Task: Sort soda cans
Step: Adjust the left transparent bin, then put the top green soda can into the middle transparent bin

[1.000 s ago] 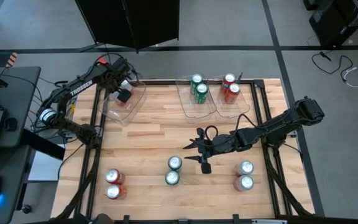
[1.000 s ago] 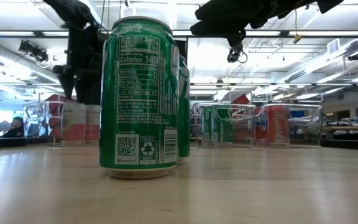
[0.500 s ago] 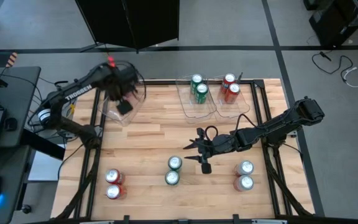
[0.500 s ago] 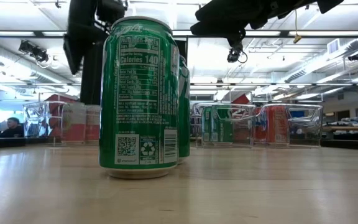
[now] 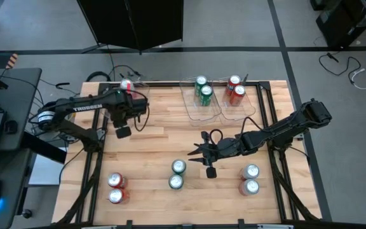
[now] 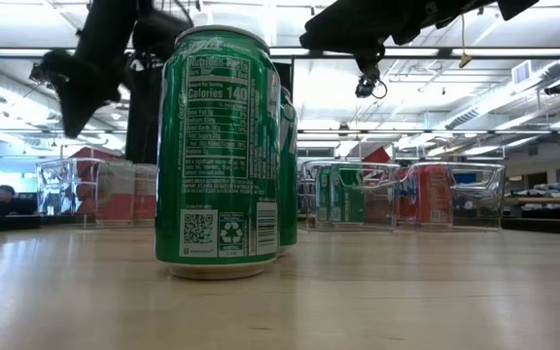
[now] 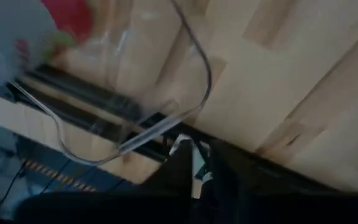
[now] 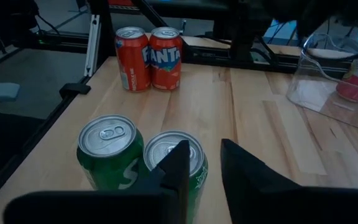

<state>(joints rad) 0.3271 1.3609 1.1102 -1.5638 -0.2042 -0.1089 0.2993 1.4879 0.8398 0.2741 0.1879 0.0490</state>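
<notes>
From above, the left gripper (image 5: 123,131) has swung away from the clear bin at the table's (image 5: 151,143) far left corner, where it hung a second ago, and now sits over bare wood nearer the middle of the left edge; whether its jaws are apart or together cannot be told. The right gripper (image 5: 200,154) has not moved: it hovers with jaws apart just beside the two green cans (image 5: 177,174) at the near centre. Two more green cans (image 5: 203,90) stand in the middle bin (image 5: 192,108), two red cans (image 5: 235,90) in the right bin (image 5: 250,108). A red pair (image 5: 115,188) stands near left, a silver-topped pair (image 5: 250,179) near right.

At table height, the green can (image 6: 220,151) fills the foreground, and the left arm's dark bulk now reaches further left than before.

The left wrist view is blurred: a clear bin's rim (image 7: 166,118) over wood.

The right wrist view shows both fingers (image 8: 178,163) spread above the green pair (image 8: 143,155), the red cans (image 8: 149,57) beyond.
</notes>
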